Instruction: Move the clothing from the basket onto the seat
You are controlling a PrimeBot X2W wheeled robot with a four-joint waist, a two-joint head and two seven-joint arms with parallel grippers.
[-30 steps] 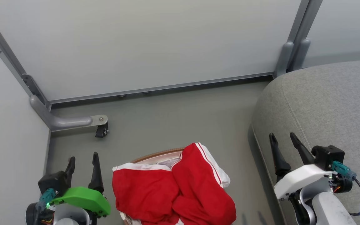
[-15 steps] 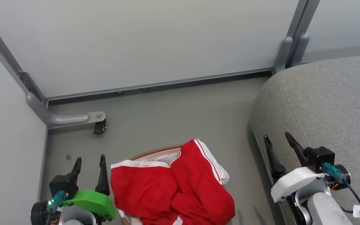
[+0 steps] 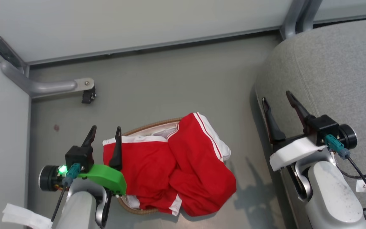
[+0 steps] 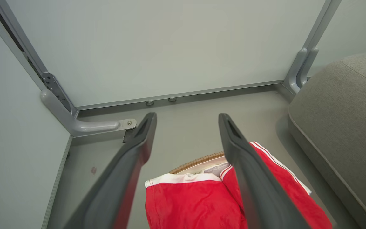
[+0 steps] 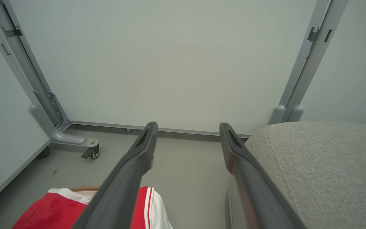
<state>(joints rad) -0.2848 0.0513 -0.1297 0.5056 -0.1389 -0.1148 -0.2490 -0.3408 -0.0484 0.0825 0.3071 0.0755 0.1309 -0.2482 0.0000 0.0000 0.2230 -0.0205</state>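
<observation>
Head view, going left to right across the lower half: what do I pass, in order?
Pale side panel → left gripper, jaws open → clothing → right gripper, jaws open → seat. The basket is left out: it lies under the clothing.

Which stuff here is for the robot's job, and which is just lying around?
For the job:
red clothing
basket under it
grey seat
left claw and right claw, both open

Just lying about:
caster wheel
wall panel
little red spot on the floor
</observation>
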